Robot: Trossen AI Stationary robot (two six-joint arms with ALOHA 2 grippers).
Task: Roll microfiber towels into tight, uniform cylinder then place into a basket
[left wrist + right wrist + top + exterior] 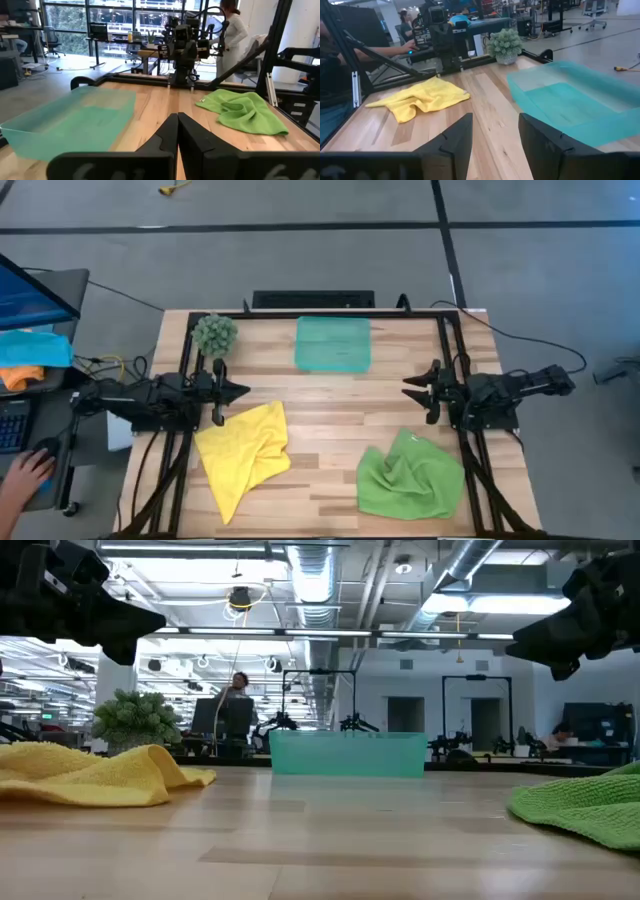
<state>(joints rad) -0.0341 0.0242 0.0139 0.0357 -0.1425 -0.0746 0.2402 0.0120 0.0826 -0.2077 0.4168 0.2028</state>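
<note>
Yellow microfiber towel (245,452) lies crumpled on the wooden table (330,405) near its front left, and the light green microfiber towel (410,477) sits bunched at the front right, well apart. Neither is rolled. The shallow translucent teal plastic basket (333,343) rests at the far middle. My left gripper (238,391) hovers above the table beside the yellow towel, fingers pressed together, holding nothing. My right gripper (408,387) hangs opposite, fingers spread, empty. A potted green plant (215,333) sits at the far left corner.

bare desk (330,405) runs open down the middle, between the yellow towel (245,450) left and green towel (410,475) right; the basket (333,343) blocks the far centre.
</note>
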